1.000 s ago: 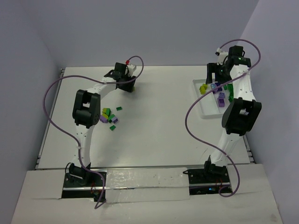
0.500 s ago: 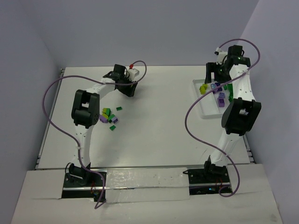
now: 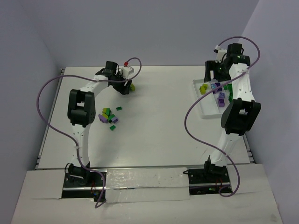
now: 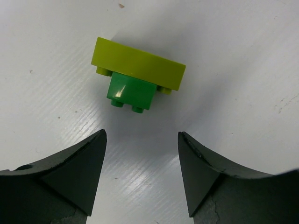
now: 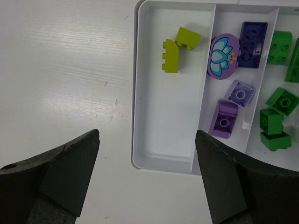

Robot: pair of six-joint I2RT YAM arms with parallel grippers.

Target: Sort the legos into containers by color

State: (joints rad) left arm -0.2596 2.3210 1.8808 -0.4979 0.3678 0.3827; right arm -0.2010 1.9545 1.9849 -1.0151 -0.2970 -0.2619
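Observation:
My left gripper is open and empty, low over the table. Just ahead of its tips lies a yellow-green lego with a small green lego stuck to it. A pile of green, yellow-green and purple legos lies on the table by the left arm. My right gripper is open and empty above the far left corner of the white divided container. That container holds yellow-green legos on the left, purple legos in the middle and green legos on the right.
A lone dark green lego lies just right of the pile. The container stands at the far right of the table, close to the right wall. Purple cables loop from both arms.
My left wrist has swung left and turned, so the yellow-green lego now shows beside its tips. My right gripper has barely moved.

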